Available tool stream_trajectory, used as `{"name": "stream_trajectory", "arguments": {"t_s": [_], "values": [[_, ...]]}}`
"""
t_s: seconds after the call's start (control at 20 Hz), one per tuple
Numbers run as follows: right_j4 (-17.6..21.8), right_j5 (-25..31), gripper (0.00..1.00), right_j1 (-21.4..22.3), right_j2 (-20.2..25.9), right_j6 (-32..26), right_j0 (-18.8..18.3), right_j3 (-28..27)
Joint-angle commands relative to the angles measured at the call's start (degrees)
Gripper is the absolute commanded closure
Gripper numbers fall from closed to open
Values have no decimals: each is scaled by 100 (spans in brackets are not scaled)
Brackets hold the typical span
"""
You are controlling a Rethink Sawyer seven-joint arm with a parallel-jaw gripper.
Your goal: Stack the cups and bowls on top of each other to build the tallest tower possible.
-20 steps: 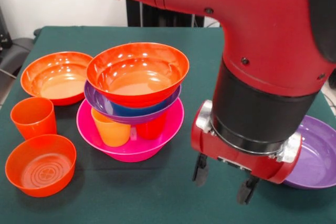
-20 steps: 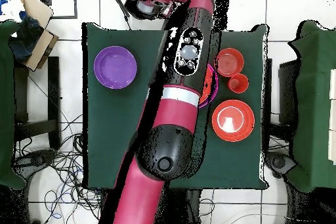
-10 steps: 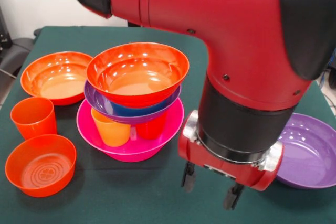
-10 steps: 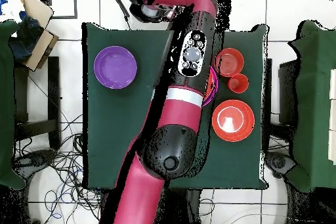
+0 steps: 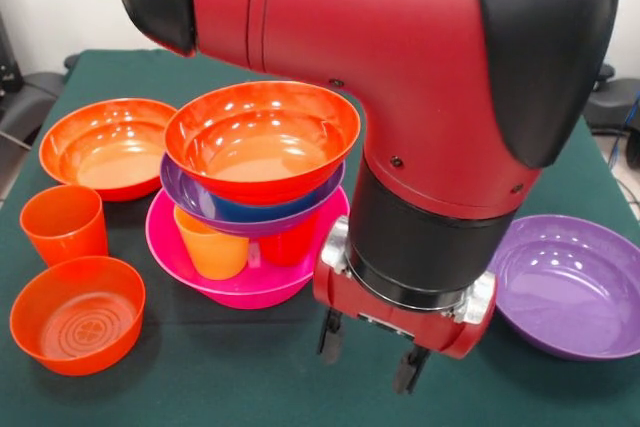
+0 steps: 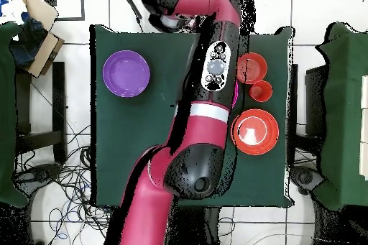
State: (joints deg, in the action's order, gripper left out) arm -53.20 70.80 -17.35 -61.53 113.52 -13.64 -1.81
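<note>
My table (image 5: 250,387) is covered in dark green cloth, and the overhead view shows it standing on a white tiled floor (image 6: 79,149) strewn with cables.

In the front view the tower (image 5: 255,192) sits left of centre. Its base is the big pink bowl (image 5: 200,272), with an orange cup (image 5: 212,244) and a red cup (image 5: 288,243) standing inside it. On those cups rests a purple bowl (image 5: 185,194) with a blue bowl (image 5: 250,211) nested in it, and a wide orange bowl (image 5: 262,137) on top.

At the upper left of the frame I see another wide orange bowl (image 5: 105,147) on the cloth. Below it stands a lone orange-red cup (image 5: 64,223), and just below that a small orange bowl (image 5: 77,313). The second purple bowl (image 5: 570,287) lies at the right edge, well apart from the tower.

The arm (image 5: 400,77) fills the upper right of the front view, and the gripper (image 5: 368,352) hangs low, just right of the pink bowl, above bare cloth. Its two dark fingers (image 5: 330,337) stand apart with nothing between them. From overhead the arm hides most of the tower.
</note>
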Motion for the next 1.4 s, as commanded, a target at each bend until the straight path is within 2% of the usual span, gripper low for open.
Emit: {"name": "stream_trajectory", "arguments": {"t_s": [0.05, 0.2, 0.4, 0.8, 1.4], "values": [[899, -441, 0, 41, 1084, -1544, 131, 447], [802, -721, 0, -102, 928, -1541, -24, 318], [716, -742, 0, -94, 944, -1528, -107, 323], [942, -645, 0, 7, 1319, -1752, -132, 437], [1201, -487, 0, 42, 1508, -2296, -315, 417]]}}
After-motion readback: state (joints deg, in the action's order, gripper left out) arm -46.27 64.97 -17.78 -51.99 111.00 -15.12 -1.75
